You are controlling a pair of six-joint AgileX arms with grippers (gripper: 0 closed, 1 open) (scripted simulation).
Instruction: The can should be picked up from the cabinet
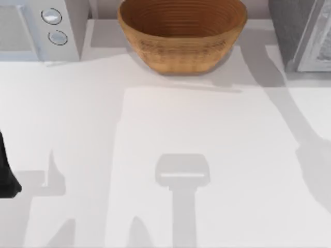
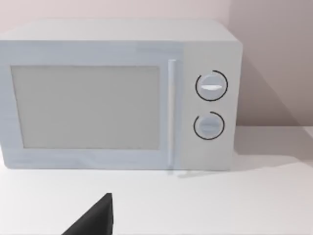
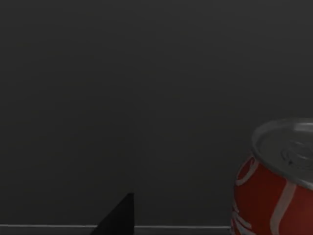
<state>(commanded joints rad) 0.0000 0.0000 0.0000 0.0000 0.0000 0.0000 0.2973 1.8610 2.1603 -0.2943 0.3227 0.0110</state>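
A red can [image 3: 274, 188] with white lettering and a silver lid stands upright in the right wrist view, in front of a dark back wall. A black part of my right gripper [image 3: 120, 218] shows in the same view, off to one side of the can and apart from it. The grey cabinet [image 1: 302, 33] stands at the table's back right corner. My left arm [image 1: 5, 173] rests at the table's left edge, and a black tip of my left gripper [image 2: 95, 219] faces the microwave.
A white microwave [image 1: 44, 26] with two round dials [image 2: 211, 105] sits at the back left. A brown woven basket [image 1: 182, 32] stands at the back centre. The white table [image 1: 170, 129] spreads out in front of them.
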